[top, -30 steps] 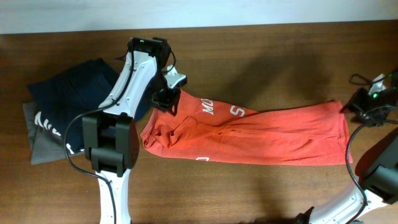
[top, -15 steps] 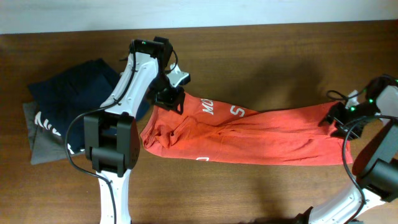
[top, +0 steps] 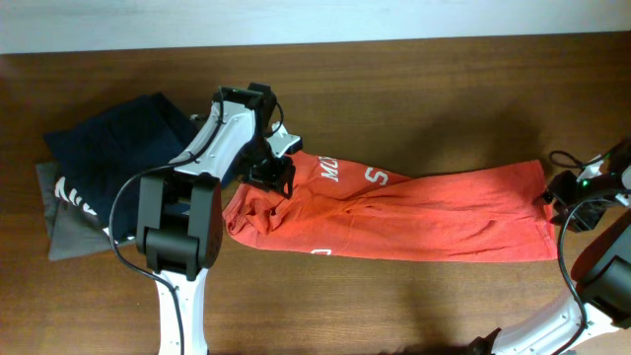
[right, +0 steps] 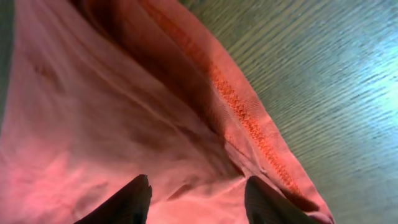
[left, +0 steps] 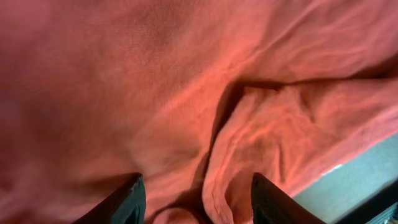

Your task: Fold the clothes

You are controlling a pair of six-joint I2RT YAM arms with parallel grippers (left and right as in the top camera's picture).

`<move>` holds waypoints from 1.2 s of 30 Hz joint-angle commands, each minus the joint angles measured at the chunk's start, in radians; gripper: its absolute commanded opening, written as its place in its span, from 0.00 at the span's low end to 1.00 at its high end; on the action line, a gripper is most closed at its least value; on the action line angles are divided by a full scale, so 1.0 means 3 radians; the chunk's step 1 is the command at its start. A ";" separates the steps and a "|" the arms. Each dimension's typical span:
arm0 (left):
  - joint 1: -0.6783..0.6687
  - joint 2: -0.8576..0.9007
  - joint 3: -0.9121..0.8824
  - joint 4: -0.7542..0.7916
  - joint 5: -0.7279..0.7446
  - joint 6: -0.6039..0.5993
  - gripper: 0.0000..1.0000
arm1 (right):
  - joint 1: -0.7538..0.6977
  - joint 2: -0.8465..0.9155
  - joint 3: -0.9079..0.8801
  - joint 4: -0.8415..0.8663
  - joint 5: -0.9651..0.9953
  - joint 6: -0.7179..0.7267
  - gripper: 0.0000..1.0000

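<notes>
At table centre on overhead, orange-red T-shirt (top: 424, 217) lies stretched in a long band running 9-to-3 o'clock, flat on the wood table (top: 414, 99), wrinkled, partly folded lengthwise. White lettering (top: 345, 175) shows near its 10 o'clock end.

L gripper (top: 271, 177) sits on the shirt's 10 o'clock corner, where the cloth is bunched. L wrist cam: both fingers (left: 127, 202) spread wide and nothing pinched. View is full of red fabric, with a raised fold running up from between the tips. Sliver of table at 4 o'clock of that frame.

R gripper (top: 564, 197) is at the shirt's 3 o'clock edge, right at the hem. R wrist cam: fingers (right: 264, 199) also spread wide, with the stitched hem and a dark crease lying beyond the right fingertip; no clamp on cloth visible. Wood grain fills the 1-to-4 o'clock part of that frame.

Off-task stuff: navy garment (top: 108, 158) w/ white print at 9 o'clock of the table, lying on top of a grey garment (top: 64, 232). Navy edge is just beside the L arm, near the shirt's 9 o'clock end; can't tell if they touch.
</notes>
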 commanded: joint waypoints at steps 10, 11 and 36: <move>-0.0010 -0.0031 -0.0455 0.0332 0.0027 -0.0019 0.54 | -0.0080 -0.0011 -0.0055 0.0106 0.0188 0.0127 0.09; -0.0010 -0.0031 -0.0462 0.0332 0.0006 -0.0019 0.54 | -0.0111 -0.0014 -0.0029 0.0100 0.0221 0.0174 0.08; -0.0001 -0.0036 -0.0323 0.0338 0.0000 -0.0062 0.59 | -0.0256 -0.0014 0.0174 0.0074 0.0361 0.0210 0.57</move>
